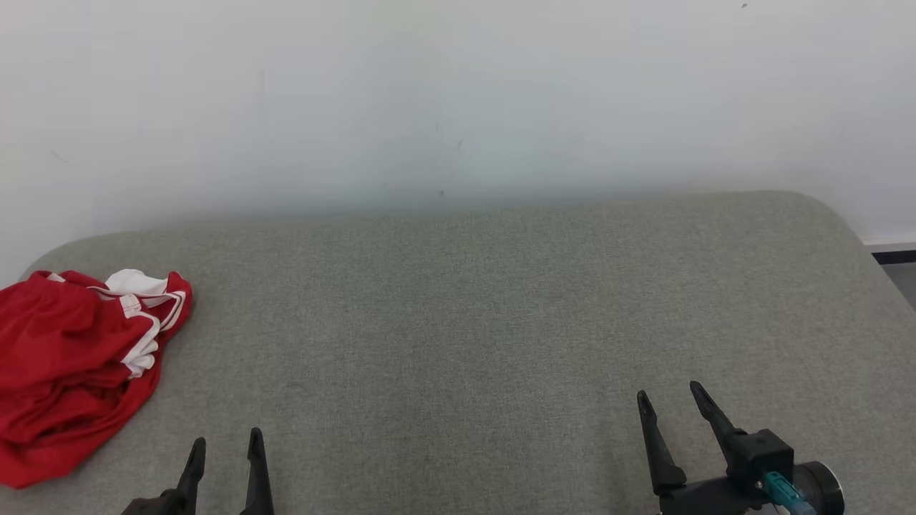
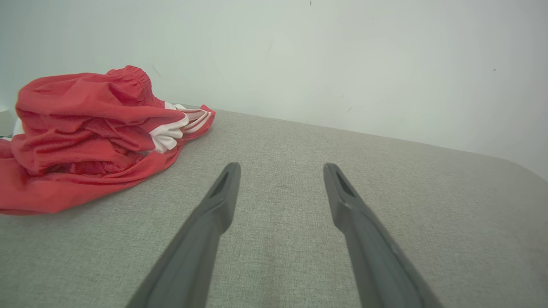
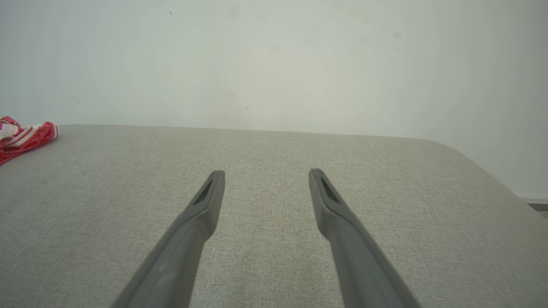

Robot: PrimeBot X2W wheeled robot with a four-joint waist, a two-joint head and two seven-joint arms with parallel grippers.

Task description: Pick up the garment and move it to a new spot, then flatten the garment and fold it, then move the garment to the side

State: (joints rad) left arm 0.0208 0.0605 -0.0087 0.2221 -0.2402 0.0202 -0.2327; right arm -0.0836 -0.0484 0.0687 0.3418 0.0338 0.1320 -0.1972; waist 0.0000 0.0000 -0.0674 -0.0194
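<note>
1. You are facing a plain white wall (image 1: pixel 458 86). In front of it stands a desk (image 1: pixel 458 307) covered in grey woven fabric, with rounded far corners.
2. The garment (image 1: pixel 71 365) lies at the left side of the desk in your head view. It is red cloth with white trim, crumpled in a heap rather than spread flat, and the picture's left edge cuts off part of it.
3. In your left wrist view, a gathered elastic band shows at the top of the heap, and the white stripes face the middle of the desk.
4. Your left gripper (image 1: pixel 225 447) is at the lower left of the head view, near the garment's closest edge but not touching it. Its jaws stand apart with only bare fabric between them, and its fingers point towards the wall.
5. Along those fingers, the garment sits ahead and to the left, clear of both tips.
6. Your right gripper (image 1: pixel 673 400) is at the lower right, well apart from the garment. Its jaws are spread wide and hold nothing.
7. In your right wrist view, a striped edge of the garment shows at the far left.
8. Past the desk's right corner, a dark skirting strip (image 1: pixel 891 256) runs along the foot of the wall.
</note>
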